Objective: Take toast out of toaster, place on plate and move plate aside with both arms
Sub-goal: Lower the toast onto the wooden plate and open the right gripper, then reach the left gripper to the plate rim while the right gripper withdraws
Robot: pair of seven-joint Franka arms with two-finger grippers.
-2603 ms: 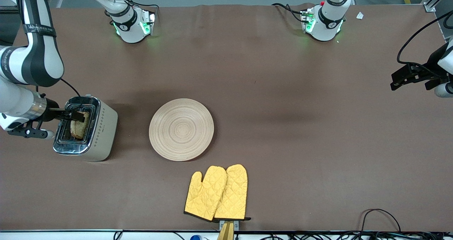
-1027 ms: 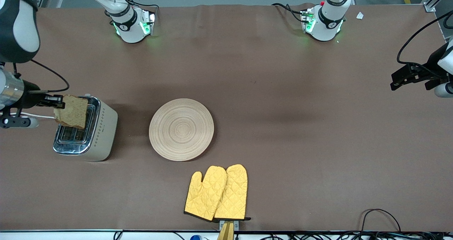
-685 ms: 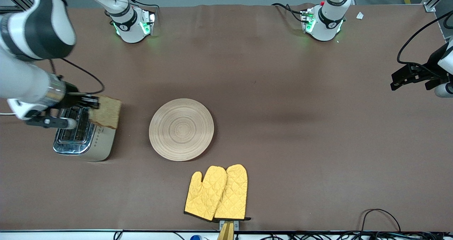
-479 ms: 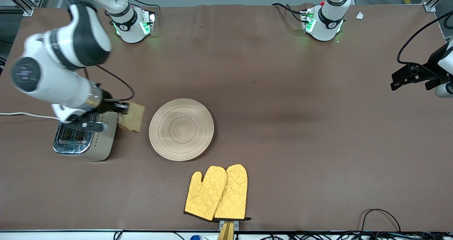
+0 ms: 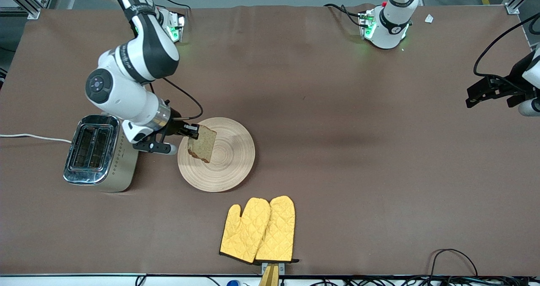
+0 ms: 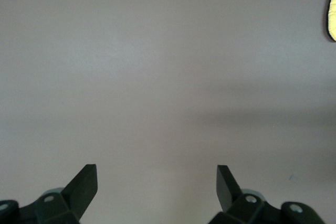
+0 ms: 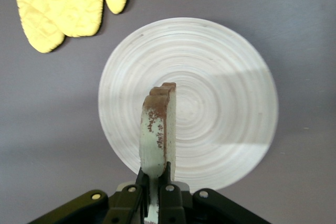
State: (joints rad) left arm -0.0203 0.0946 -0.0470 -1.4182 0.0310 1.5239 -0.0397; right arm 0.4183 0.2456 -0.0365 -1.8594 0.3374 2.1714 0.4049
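Over plate (image 5: 223,159): right tool (image 5: 190,130) clamps toast (image 5: 202,143). Left tool (image 6: 156,179) waits, fingers spread, over bare table (image 5: 358,151).

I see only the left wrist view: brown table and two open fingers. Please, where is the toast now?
Observer: The right gripper is shut on the toast and holds it in the air over the plate.
Operator: Is the toast flat?
Observer: No. In the right wrist view the toast stands on edge above the plate, not lying on it.
Operator: And the toaster?
Observer: The toaster stands beside the plate, toward the right arm's end of the table; its slots look empty.
Operator: Where is my gripper?
Observer: The left gripper waits open over the left arm's end of the table.
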